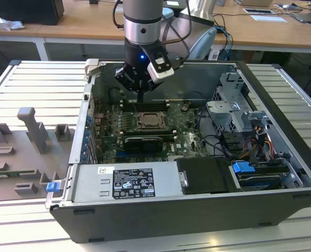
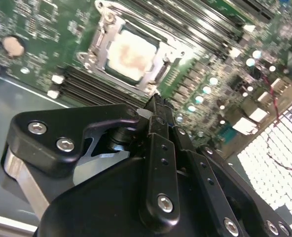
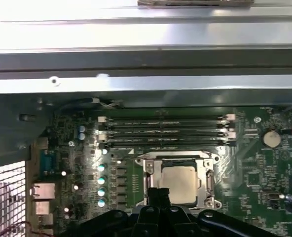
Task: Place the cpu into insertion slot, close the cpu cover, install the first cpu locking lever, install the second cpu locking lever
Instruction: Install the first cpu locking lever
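Note:
The cpu, a pale beige-silver square, lies in the insertion slot on the green board. The silver cpu cover lies flat as a frame around it, with the chip showing through its window. I cannot make out how the locking levers stand. My gripper hangs a little above the board beside the socket, on the side of the long memory slots. Its black fingers are shut together with nothing between them.
The board sits inside an open black computer case on a ribbed metal table. A drive cage and cable bundle fill the exterior view's right side, and a power supply box runs along the near wall. Grey fixtures stand outside at the exterior view's left.

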Robot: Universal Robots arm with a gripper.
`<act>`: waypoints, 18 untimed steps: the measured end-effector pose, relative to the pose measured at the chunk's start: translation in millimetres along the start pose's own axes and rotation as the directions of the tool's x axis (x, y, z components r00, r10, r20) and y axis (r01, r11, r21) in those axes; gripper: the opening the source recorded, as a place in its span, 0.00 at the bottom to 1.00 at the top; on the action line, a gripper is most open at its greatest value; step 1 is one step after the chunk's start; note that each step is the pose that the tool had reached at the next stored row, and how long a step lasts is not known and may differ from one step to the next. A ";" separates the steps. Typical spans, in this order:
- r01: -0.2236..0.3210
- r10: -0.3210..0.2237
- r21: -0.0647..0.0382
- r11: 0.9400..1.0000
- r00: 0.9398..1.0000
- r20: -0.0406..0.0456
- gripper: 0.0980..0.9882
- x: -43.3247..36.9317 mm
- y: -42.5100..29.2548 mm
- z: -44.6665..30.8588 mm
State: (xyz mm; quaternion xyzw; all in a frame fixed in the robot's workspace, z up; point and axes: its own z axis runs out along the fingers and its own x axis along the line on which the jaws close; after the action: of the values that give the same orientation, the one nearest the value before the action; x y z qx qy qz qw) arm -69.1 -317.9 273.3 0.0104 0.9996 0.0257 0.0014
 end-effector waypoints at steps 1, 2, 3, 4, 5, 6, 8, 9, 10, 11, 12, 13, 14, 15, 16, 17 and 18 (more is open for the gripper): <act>0.000 0.000 0.000 1.000 1.000 0.000 0.01 3.9 -0.1 0.6; 0.001 -0.001 0.000 1.000 1.000 0.000 0.01 9.7 -0.3 1.5; 0.001 -0.001 0.000 1.000 1.000 0.000 0.01 12.6 -0.4 2.0; 0.002 -0.002 0.000 1.000 1.000 0.001 0.01 15.0 -0.4 2.5; 0.005 -0.005 -0.001 1.000 1.000 0.000 0.01 17.4 -0.5 3.2; 0.023 -0.023 -0.001 1.000 1.000 -0.001 0.01 19.4 -0.7 4.9; 0.050 -0.050 -0.002 0.999 0.999 -0.002 0.01 20.9 -0.8 7.2; 0.052 -0.052 -0.003 0.999 0.999 -0.002 0.01 23.2 -0.9 8.0; 0.054 -0.054 -0.004 0.999 0.999 -0.002 0.01 27.6 -1.1 9.0; 0.055 -0.055 -0.006 0.998 0.998 -0.002 0.01 29.9 -1.0 9.6; 0.056 -0.056 -0.006 0.998 0.998 -0.002 0.01 32.4 -0.4 10.4; 0.057 -0.057 -0.006 0.998 0.998 -0.002 0.01 33.5 1.8 11.3; 0.058 -0.058 -0.007 0.998 0.998 -0.002 0.01 34.0 5.9 12.6; 0.058 -0.058 -0.007 0.998 0.998 -0.002 0.01 34.3 8.0 13.2; 0.058 -0.058 -0.007 0.998 0.998 -0.002 0.01 34.6 9.5 13.7; 0.059 -0.059 -0.008 0.998 0.998 -0.002 0.01 35.2 11.6 14.5; 0.059 -0.059 -0.008 0.998 0.998 -0.002 0.01 35.3 12.6 14.9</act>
State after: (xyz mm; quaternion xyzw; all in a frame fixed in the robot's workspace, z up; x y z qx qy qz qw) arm -104.1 -303.8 259.0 -0.0193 0.9994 0.0294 0.0009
